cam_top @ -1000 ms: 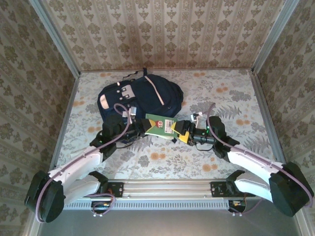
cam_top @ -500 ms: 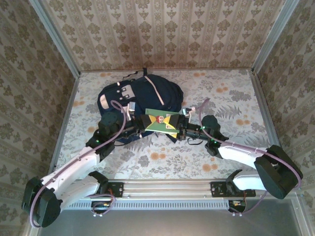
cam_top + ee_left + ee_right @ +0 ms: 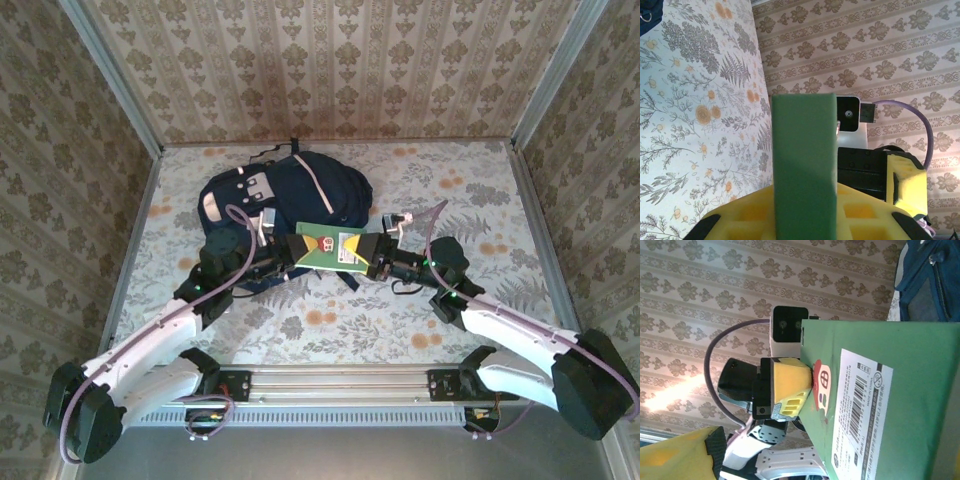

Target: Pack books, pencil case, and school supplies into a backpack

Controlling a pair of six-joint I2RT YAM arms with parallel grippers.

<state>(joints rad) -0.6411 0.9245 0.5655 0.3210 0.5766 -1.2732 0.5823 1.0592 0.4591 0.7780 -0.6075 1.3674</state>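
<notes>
Top external: green book (image 3: 331,249) held in left pincer (image 3: 290,251), right pincer (image 3: 377,255) still open around it.

Lab test booth, wallpapered walls (image 3: 340,60), metal frame (image 3: 330,385), floral tabletop (image 3: 470,200)

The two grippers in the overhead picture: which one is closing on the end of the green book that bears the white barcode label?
The right gripper. It is closing on the green book at its labelled end, while the left gripper holds the opposite end, nearer the backpack.

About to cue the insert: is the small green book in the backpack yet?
Out. The small green book is held in the left claw, in front of the navy-blue fabric backpack.
</notes>
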